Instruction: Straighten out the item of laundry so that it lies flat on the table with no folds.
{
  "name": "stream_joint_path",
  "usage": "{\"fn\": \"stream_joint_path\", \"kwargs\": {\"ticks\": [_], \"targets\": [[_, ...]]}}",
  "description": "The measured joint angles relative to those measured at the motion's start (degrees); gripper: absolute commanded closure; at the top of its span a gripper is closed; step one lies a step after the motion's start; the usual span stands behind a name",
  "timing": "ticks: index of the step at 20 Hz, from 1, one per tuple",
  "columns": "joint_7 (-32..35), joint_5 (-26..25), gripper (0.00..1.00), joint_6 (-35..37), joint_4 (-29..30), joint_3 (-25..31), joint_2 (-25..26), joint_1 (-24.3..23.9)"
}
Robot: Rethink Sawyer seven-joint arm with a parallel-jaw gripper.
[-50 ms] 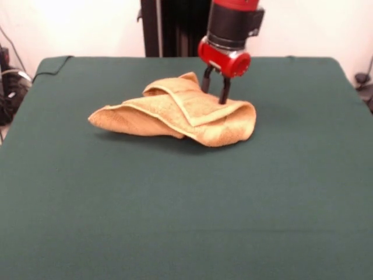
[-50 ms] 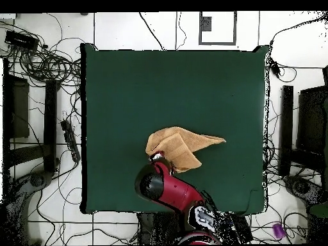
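The robot's gripper point(image 1: 215, 91), its two dark fingers spread apart and holding nothing, dips onto the upper right of the rumpled towel point(image 1: 175, 114) at mid-frame on the green table point(image 1: 186, 221), the cloth's long axis trailing away to the lower left.

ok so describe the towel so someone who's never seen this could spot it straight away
Start from the big dark green table. Near its middle, below the red and black arm's pincer, lies the towel, a crumpled orange-tan terry cloth folded over itself. It is the only loose, light-coloured thing on the green surface.
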Motion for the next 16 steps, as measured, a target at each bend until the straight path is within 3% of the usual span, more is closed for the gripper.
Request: {"fn": "stream_joint_path", "kwargs": {"ticks": [7, 9, 13, 16], "targets": [[0.0, 1.04, 0.0, -0.56, 0.04, -0.73, 1.34, 0.93], [0.0, 2.69, 0.0, 1.08, 0.02, -2.78, 0.54, 3.43], [0.0, 4.81, 0.0, 8.87, -0.54, -8.58, -1.75, 10.14], [0.01, 4.92, 0.0, 21.72, -2.79, -14.73, -4.67, 16.8]]}}
